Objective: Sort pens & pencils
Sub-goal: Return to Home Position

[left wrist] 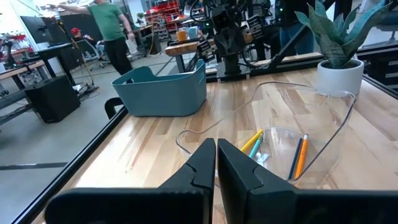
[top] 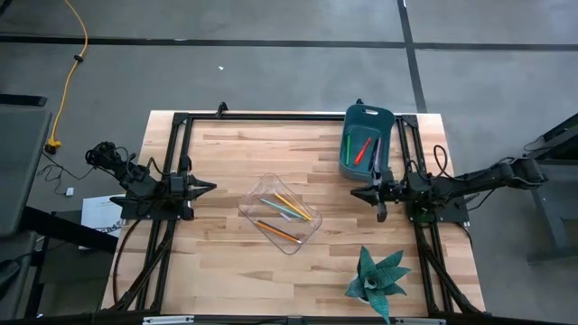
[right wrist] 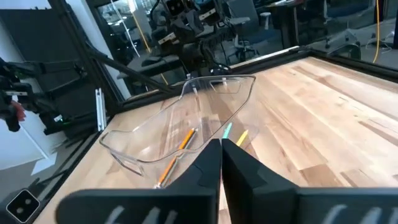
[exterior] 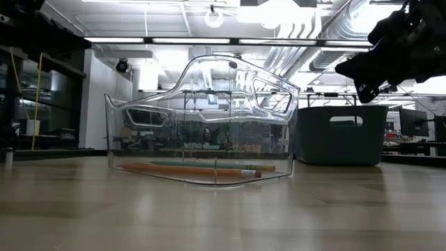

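Observation:
The pencils lie flat in a clear plastic tray at the table's middle: a few yellow-orange sticks and one pale teal stick. The pens lie in a teal bin at the far right, among them a red-orange one and a green one. My left gripper hovers shut, left of the tray, pointing level at it. My right gripper hovers shut and empty to the right of the tray, just on the near side of the bin.
A potted spiky plant stands near the front right edge. Black frame rails run along the table's left, far and right sides. Bare wood lies in front of the tray and at the far left.

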Available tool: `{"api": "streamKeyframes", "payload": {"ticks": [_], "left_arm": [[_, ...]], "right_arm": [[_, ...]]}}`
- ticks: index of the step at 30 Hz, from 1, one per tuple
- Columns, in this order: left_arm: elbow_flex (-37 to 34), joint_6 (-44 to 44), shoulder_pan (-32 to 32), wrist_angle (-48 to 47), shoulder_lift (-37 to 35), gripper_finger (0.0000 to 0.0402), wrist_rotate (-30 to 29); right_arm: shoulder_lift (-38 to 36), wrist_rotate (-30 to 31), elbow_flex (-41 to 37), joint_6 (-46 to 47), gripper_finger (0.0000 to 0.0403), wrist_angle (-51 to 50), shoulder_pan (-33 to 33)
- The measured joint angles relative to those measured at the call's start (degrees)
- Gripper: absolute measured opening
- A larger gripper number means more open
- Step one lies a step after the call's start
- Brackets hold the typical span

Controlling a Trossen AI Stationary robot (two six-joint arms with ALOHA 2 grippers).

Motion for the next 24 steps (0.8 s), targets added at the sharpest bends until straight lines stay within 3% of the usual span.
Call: {"api": "streamKeyframes", "payload": {"ticks": [17, 24], "left_arm": [[0.0, 0.0, 0.0, -0.2, 0.0, 0.0008, 0.0], [0.0, 0.0, 0.0, -0.5, 0.0, 0.0008, 0.0]], "right_arm": [[0.0, -0.2, 0.0, 0.0, 0.0000, -4.9, 0.0], [-0.1, 2.8, 0.0, 6.1, 0.0000, -7.9, 0.0]]}}
